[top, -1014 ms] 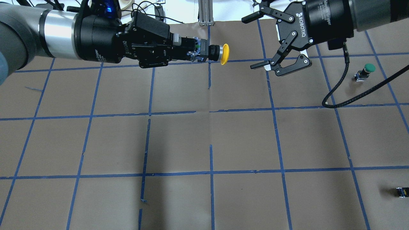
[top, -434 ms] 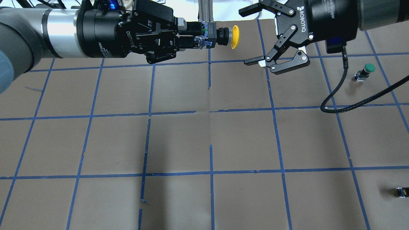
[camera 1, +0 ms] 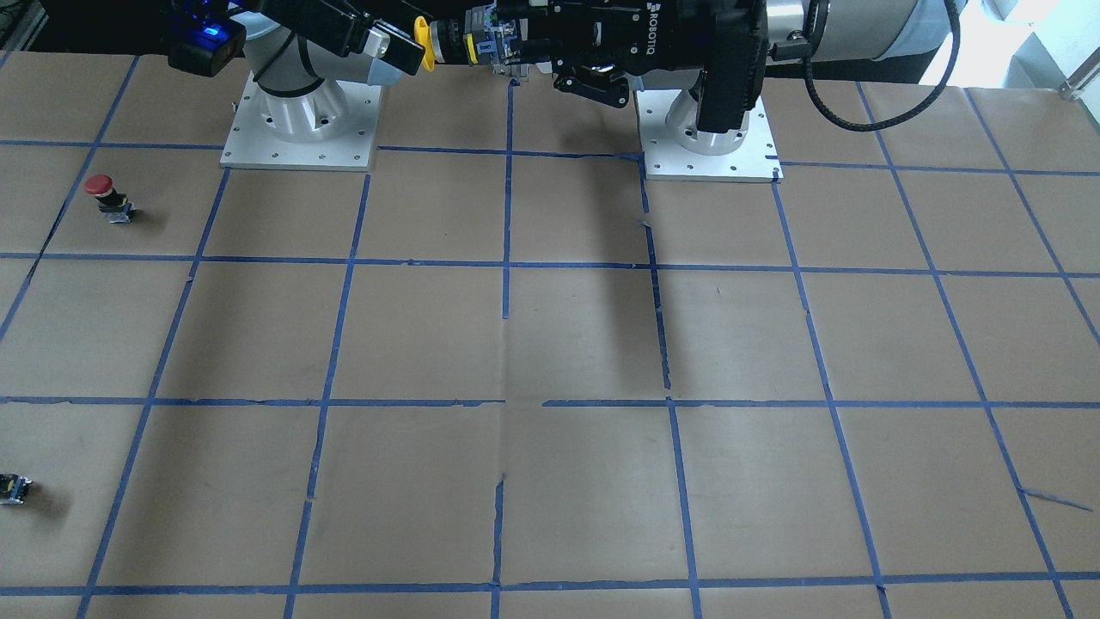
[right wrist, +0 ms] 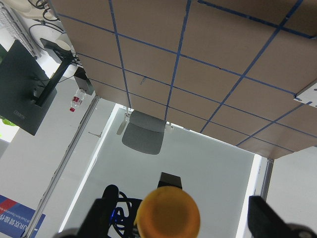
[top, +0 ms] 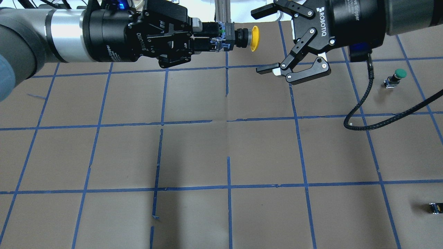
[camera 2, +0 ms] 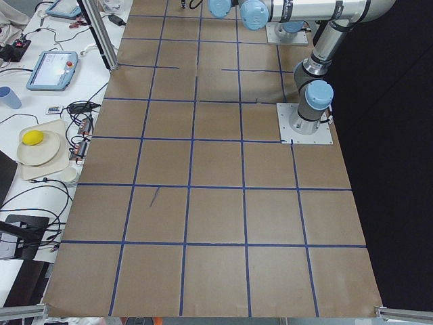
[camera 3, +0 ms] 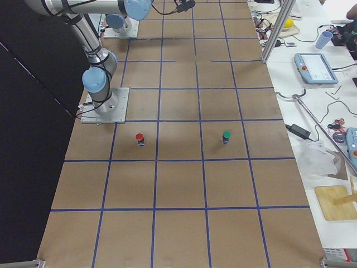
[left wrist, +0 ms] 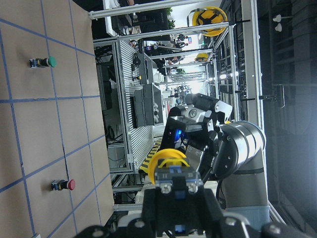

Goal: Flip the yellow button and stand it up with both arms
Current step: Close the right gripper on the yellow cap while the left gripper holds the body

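The left fingers (top: 213, 34) are shut tight on the blocky back end of the yellow button (top: 244, 34). They hold it up in the air, off the surface (top: 263, 148). It lies on its side, and the yellow cap points at the right arm. In the overhead view it lines up with the far edge of the surface, just beside a silver post (top: 223, 12) at that edge.

The right fingers (top: 262, 40) are spread wide and hold nothing. Their open mouth faces the cap. The cap sits right at that mouth, between the two tips, and touches neither. It is closer to the far tip than to the near one. In the right wrist view the cap (right wrist: 168, 214) is low in the middle, with a finger on each side and room on both sides.

Under the arms the surface shows brown paper, blue tape lines (top: 228, 186) and the arms' shadows.

A green button (top: 396, 76) stands on the robot's right side of the surface, well apart from both sets of fingers. A red button (camera 1: 106, 196) stands on that side too, closer to the robot. A small part (top: 435, 207) of it shows at the right edge of the overhead view. A black cable (top: 360, 103) hangs from the right arm and loops low between the right fingers and the green button.
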